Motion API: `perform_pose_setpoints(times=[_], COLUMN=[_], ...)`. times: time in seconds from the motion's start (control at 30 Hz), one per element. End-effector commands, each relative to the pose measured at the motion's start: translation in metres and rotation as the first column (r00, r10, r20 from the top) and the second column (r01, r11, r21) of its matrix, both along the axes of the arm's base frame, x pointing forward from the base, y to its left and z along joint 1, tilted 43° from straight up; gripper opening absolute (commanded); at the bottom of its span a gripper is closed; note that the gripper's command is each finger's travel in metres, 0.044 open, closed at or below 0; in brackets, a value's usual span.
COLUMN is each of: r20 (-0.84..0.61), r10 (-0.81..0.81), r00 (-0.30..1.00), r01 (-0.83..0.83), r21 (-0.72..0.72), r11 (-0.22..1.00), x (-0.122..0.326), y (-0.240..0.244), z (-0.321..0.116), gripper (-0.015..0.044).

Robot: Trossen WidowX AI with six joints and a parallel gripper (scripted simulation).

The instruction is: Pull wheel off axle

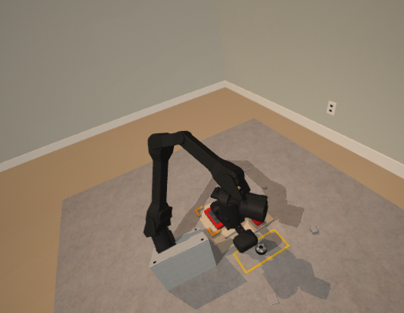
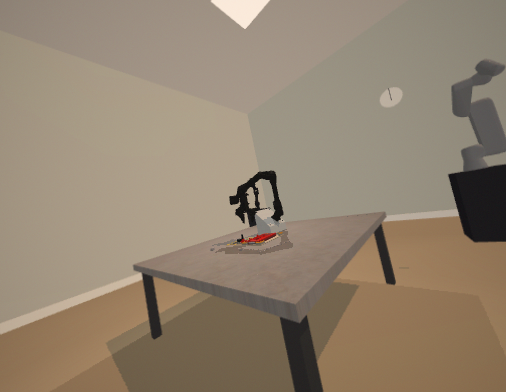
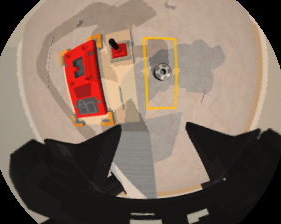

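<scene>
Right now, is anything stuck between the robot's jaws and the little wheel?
No, nothing visible sits between them. The wheel lies by itself inside the yellow marked area on the table, and the gripper is open above it, holding nothing.

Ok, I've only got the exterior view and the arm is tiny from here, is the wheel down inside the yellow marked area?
Observer: Yes. In the wrist view the wheel lies inside the yellow outline.
Operator: Are the fingers touching it?
Observer: No. The gripper is open, holds nothing and is raised beside the wheel in the top view.
Operator: And the axle?
Observer: The dark upright axle stands bare on its small red base.
</scene>
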State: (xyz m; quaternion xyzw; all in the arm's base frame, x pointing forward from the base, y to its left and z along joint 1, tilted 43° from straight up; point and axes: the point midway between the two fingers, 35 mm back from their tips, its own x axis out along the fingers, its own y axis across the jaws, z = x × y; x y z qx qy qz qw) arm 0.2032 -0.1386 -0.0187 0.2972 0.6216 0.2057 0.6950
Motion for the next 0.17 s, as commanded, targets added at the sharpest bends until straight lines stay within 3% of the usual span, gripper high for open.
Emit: perform_pose_setpoints(times=[0.0,0.13], r20=[0.0,0.0], r10=[0.006,0.006], r00=[1.0,1.0], r01=[-0.006,-0.006], r21=[-0.001,-0.001], r11=[1.0,1.0], x=[-0.0009,-0.0009], y=[0.0001,0.0001], z=[0.0001,0.0001], gripper=[0.044,0.044])
